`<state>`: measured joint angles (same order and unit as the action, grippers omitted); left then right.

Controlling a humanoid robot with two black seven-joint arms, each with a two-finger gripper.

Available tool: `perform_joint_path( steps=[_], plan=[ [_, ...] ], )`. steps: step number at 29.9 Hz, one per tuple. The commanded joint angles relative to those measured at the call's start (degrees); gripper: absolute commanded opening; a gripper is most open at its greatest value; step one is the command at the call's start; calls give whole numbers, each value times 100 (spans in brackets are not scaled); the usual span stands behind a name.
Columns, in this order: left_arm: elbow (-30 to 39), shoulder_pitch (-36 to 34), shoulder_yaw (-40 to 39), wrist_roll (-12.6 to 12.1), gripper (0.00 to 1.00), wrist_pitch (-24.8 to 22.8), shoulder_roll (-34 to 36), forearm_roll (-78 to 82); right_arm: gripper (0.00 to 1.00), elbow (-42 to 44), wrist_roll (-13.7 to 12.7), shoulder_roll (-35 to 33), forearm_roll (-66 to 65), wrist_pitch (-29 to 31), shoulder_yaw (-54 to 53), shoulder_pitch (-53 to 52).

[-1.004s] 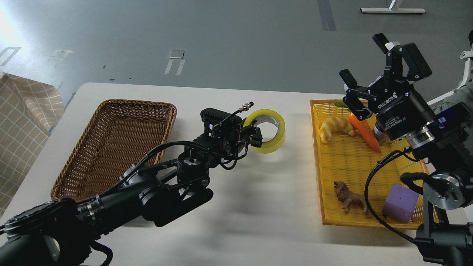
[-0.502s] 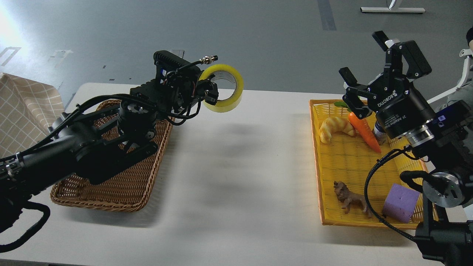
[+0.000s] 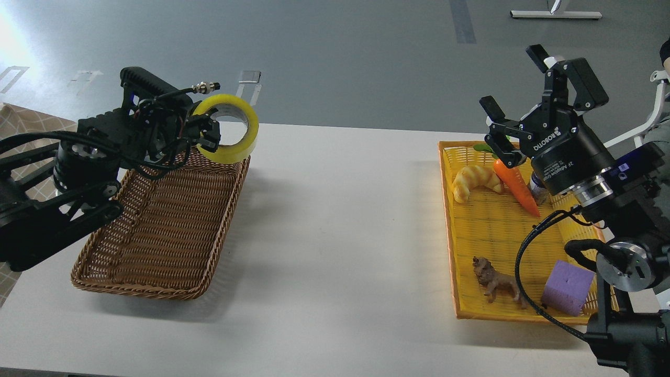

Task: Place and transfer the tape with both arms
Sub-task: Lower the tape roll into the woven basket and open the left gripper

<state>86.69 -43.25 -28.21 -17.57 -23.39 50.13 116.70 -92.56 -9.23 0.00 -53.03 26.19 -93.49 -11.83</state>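
Note:
The tape (image 3: 236, 137) is a yellow translucent roll with a pale core. My left gripper (image 3: 208, 135) is shut on its near rim and holds it in the air over the far right corner of the brown wicker basket (image 3: 157, 220). My right gripper (image 3: 515, 97) is open and empty, raised above the far end of the yellow tray (image 3: 455, 235), with its fingers spread wide.
The yellow tray holds a croissant (image 3: 475, 181), a carrot (image 3: 515, 187), a toy lion (image 3: 494, 280) and a purple foam block (image 3: 568, 288). The brown basket is empty. A checked cloth (image 3: 21, 125) lies at the far left.
My left arm has carried the tape from the table's middle up and leftward to above the brown basket's far right corner. The right arm has barely moved.

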Motion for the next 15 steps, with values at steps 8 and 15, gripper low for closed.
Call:
perform_joint_path(
  steps=[8, 15],
  plan=[
    [-56, 422, 0, 711, 0, 115, 796, -7, 100, 80, 0, 0, 3, 9, 7, -3],
    [-3, 931, -79, 949, 0, 203, 1007, -16, 100, 133, 0, 0, 3, 1, 7, -3]
  ],
)
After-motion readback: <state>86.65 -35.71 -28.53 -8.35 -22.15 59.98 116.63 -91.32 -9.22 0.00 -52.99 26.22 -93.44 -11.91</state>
